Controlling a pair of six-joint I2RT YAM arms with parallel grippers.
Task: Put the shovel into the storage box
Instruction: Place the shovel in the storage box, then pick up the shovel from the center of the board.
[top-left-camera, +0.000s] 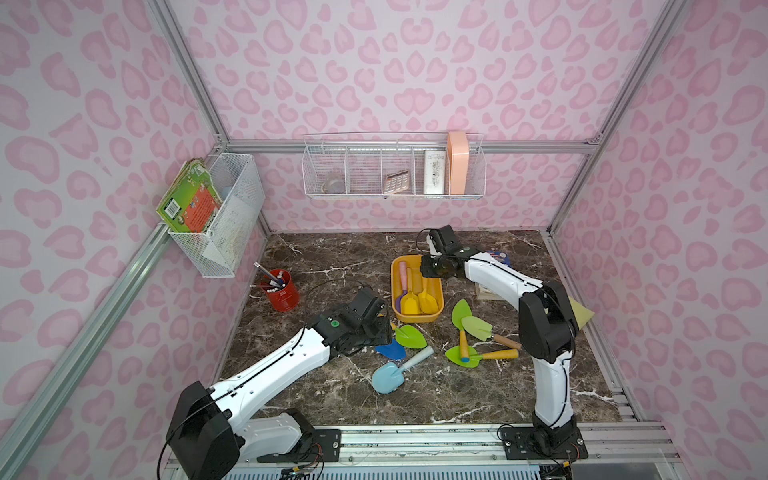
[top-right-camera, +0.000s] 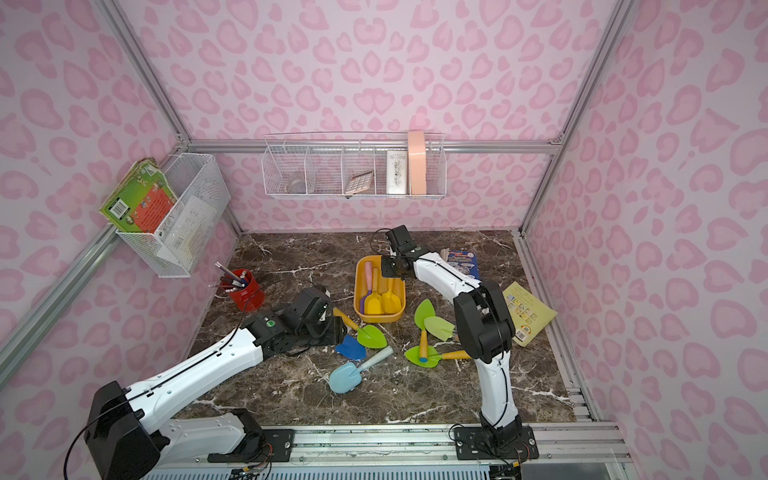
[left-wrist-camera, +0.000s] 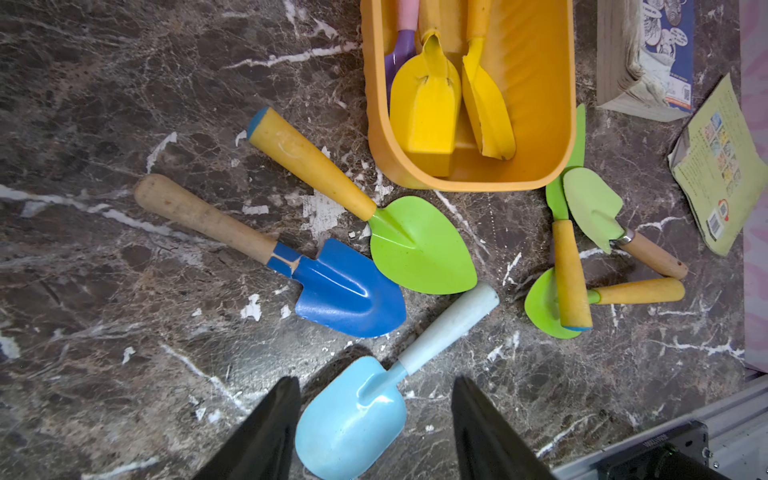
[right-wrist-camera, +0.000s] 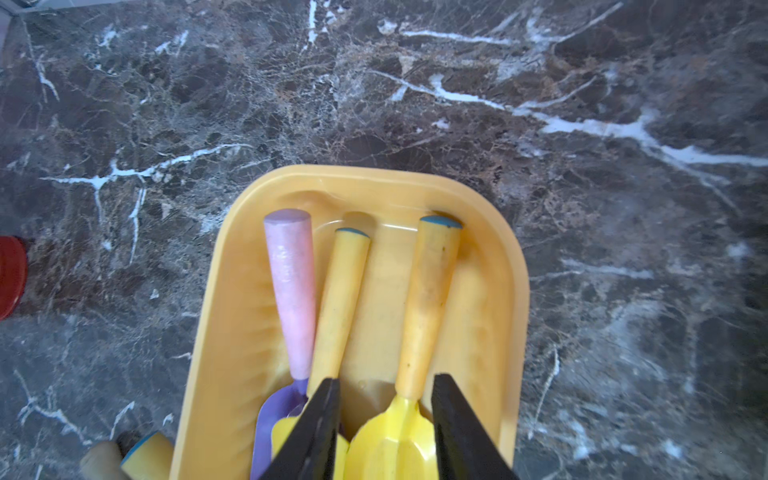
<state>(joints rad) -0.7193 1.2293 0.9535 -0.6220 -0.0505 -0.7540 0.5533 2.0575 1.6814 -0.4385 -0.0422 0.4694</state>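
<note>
Ringing the storage box (top-left-camera: 417, 319): loose green shovels (top-left-camera: 411, 336), blue shovel (left-wrist-camera: 349, 291), books (left-wrist-camera: 648, 54); both jaws apart, empty.

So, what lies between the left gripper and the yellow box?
In the left wrist view, the light blue shovel and one green shovel lie there.

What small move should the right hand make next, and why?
Probably lift the right hand straight up, clear of the storage box. Its jaws stand apart on either side of the yellow shovel, which lies inside the box, so nothing appears to be gripped. Rising straight should avoid dragging the handle along.
</note>
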